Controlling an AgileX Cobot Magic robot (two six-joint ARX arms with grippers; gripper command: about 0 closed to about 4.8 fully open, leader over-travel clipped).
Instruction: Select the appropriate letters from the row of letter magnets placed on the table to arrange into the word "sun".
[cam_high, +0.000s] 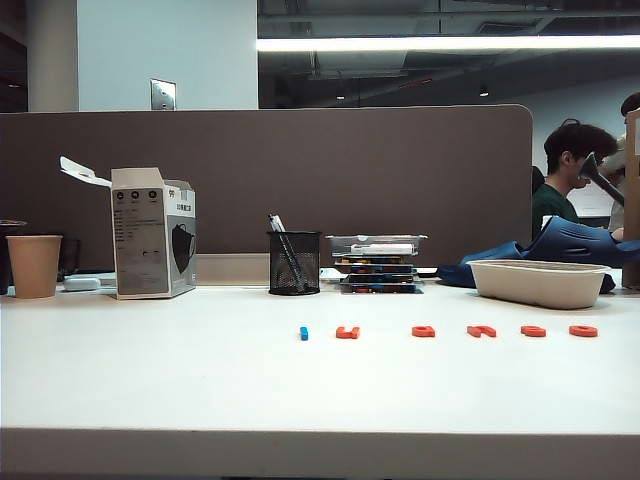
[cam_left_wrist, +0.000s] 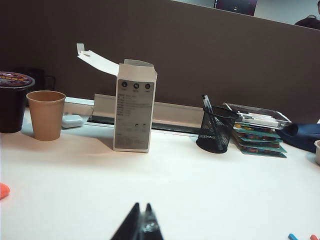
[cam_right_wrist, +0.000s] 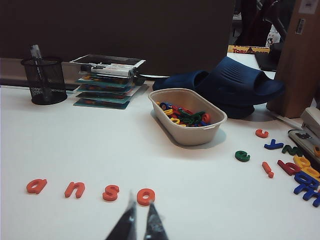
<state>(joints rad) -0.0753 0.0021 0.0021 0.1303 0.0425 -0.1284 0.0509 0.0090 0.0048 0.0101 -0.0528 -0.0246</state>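
The left gripper (cam_left_wrist: 141, 220) is held level, well above the near left part of the tabletop (cam_high: 150, 380), its jaws pressed together and holding nothing. The right gripper (cam_right_wrist: 140, 220) sits over the near right part, just short of the letter row; its jaws stand almost together, a thin gap between the tips, gripping nothing.

The row of letter magnets (cam_high: 440, 331) lies across the middle of the tabletop: a small blue piece (cam_high: 304, 332) at the left end, then an orange-red u (cam_high: 347, 332), and further right four more orange-red letters. The right wrist view reads those four as a (cam_right_wrist: 36, 186), n (cam_right_wrist: 74, 189), s (cam_right_wrist: 111, 192) and o (cam_right_wrist: 146, 196).

On the white carton (cam_left_wrist: 134, 114) the print is too small to read.

Only the right wrist view shows the beige tray (cam_right_wrist: 187, 131) holding mixed coloured letters, with loose letters (cam_right_wrist: 295, 170) scattered to its right. The left wrist view shows a dark lidded cup (cam_left_wrist: 12, 102) beside the paper cup (cam_left_wrist: 46, 114).
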